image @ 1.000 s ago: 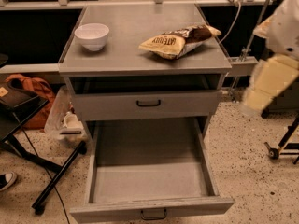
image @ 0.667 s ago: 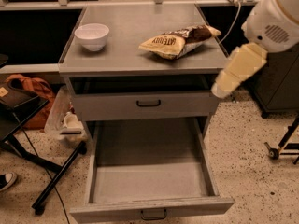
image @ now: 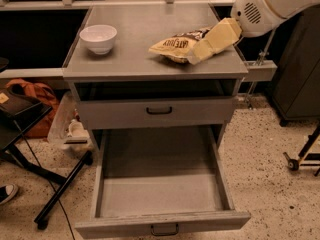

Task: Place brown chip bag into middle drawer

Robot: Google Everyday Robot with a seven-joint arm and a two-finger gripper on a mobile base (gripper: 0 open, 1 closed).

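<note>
While the grey cabinet (image: pixel 150 66) stands with its drawer (image: pixel 160 194) pulled right out at the bottom, tray bare and waiting, the one real change is up top. The arm (image: pixel 270 4), which a second ago hung off to the right of the cabinet, has swung in over the top. The bag (image: pixel 172 46) lies where it lay, flat on the right half of the top, and has not moved. The gripper (image: pixel 198 54) now slants down from the right, with its tip overlapping the bag in the picture. I cannot tell whether it touches, nor whether it is open or closed. The bowl (image: pixel 98 38) sits untouched at the left, well apart from all this. To my eye the reach is still under way and the grasp comes next. Nothing has been lifted, so the whole carry down to the drawer is yet to do. A crinkly bag may slide or crumple under a poor pinch, so a firm hold on its bulk looks wise before any lift.
</note>
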